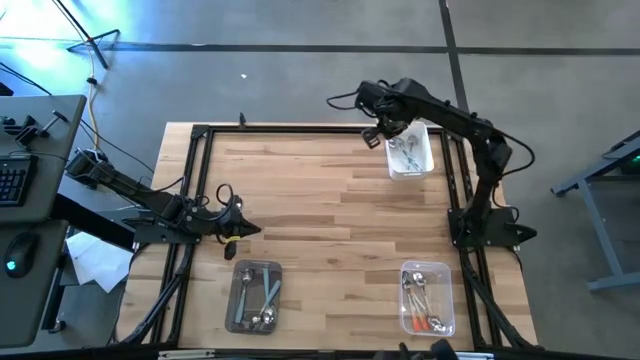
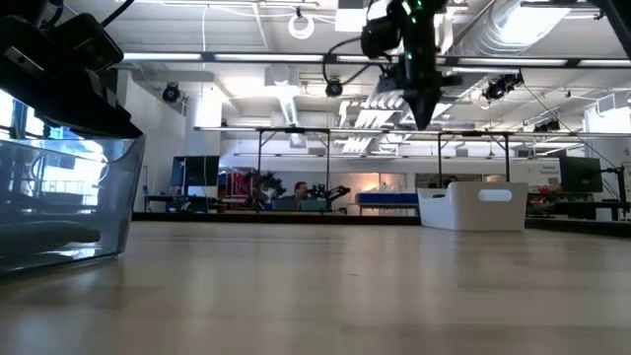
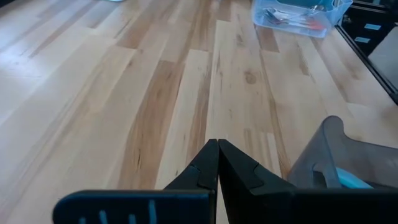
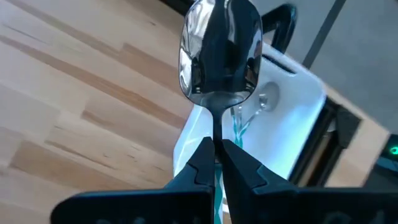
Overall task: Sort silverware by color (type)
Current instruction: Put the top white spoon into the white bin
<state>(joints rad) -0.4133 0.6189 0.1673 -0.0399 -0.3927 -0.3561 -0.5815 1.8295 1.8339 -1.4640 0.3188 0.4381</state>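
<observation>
My right gripper (image 4: 215, 146) is shut on a spoon with a shiny bowl (image 4: 219, 50) and a light blue handle. It hangs over the far left corner of the white tub (image 1: 411, 152) at the table's far right. More spoons (image 4: 239, 124) lie inside that tub. In the low view this gripper (image 2: 424, 104) points down, well above the white tub (image 2: 473, 207). My left gripper (image 1: 238, 226) is shut and holds nothing, low over the table's left side. Near the table's near edge, one clear tub (image 1: 255, 295) holds blue and silver spoons and another (image 1: 427, 298) holds orange ones. My right gripper pinches the spoon between its two fingers at the top of the light blue handle (image 4: 216, 177), just behind the metal neck. The fingers come from above and lie along the spoon. The bowl sticks out past the fingertips, and the spoon is lifted clear above the tub.
A wide stretch of bare wooden table (image 1: 320, 200) lies between the tubs. A black frame (image 1: 190, 180) runs round the table's edges. In the left wrist view a clear tub's wall (image 3: 348, 155) stands close beside my left fingers, and the orange-spoon tub (image 3: 298, 15) lies farther off.
</observation>
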